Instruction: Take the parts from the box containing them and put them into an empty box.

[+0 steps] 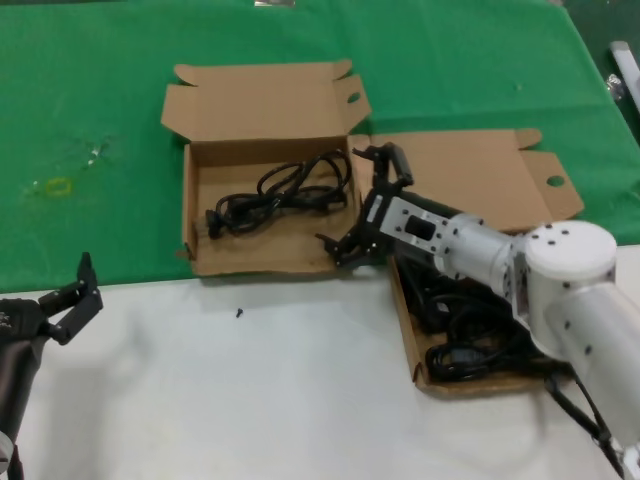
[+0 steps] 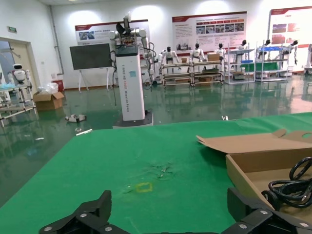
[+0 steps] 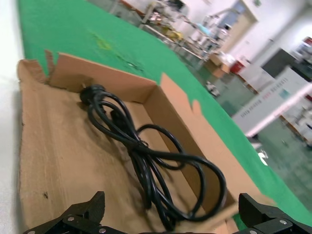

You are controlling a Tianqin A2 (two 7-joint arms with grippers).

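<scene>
Fingers of the right gripper [image 1: 366,205] are spread wide and empty, held over the right edge of the left box [image 1: 205,205], where one coiled cord [image 1: 280,192] lies. More cords [image 1: 470,350], uncounted, fill the second box [image 1: 405,318]. The left gripper [image 1: 70,295], likewise spread, is parked over the white table [image 1: 250,390].

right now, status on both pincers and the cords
Right pincer open, empty, at right wall of left box. One cord lies in it; more cords in right box. Left pincer open, idle, near edge. Nothing blocking.
</scene>
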